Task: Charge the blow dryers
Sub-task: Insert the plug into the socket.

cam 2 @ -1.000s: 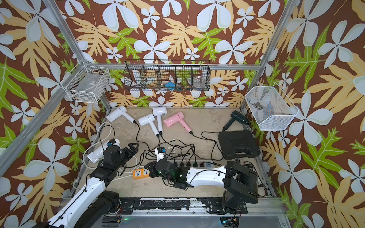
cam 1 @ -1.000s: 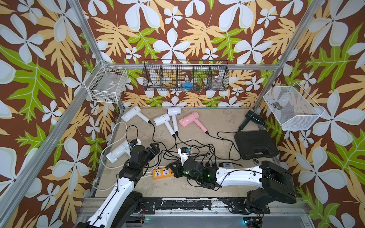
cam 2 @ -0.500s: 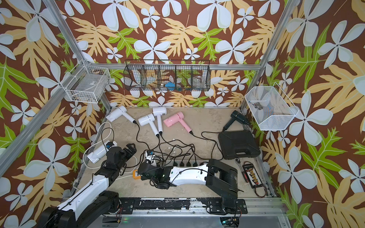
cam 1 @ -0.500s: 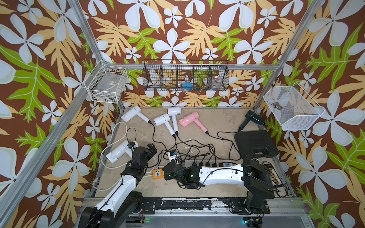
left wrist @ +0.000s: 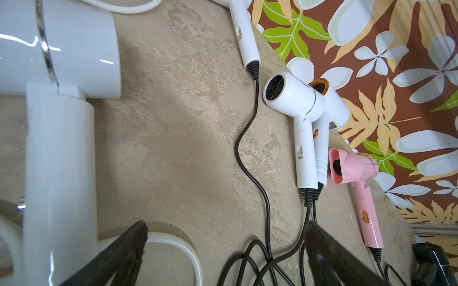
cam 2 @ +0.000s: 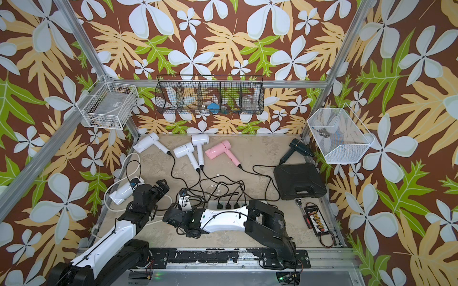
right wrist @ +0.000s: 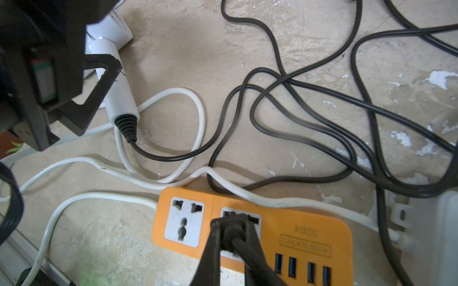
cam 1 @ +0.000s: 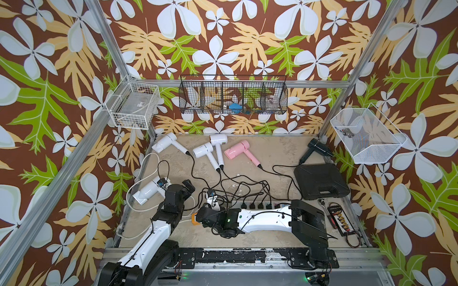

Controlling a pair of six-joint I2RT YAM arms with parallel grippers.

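Right gripper (right wrist: 231,231), clamped on a black plug (right wrist: 229,222), should press straight into the orange power strip (right wrist: 297,222), prongs aligned. Left gripper (cam 1: 188,184), at its eleven o'clock in a top view, gapes empty.

Closed black case (cam 1: 321,182), orange power strip (right wrist: 297,222) (two sockets)

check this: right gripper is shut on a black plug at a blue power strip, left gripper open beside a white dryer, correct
No: the power strip is orange, not blue, as the right wrist view shows. The right gripper is shut on a black plug at it; the left gripper is open beside a white dryer.
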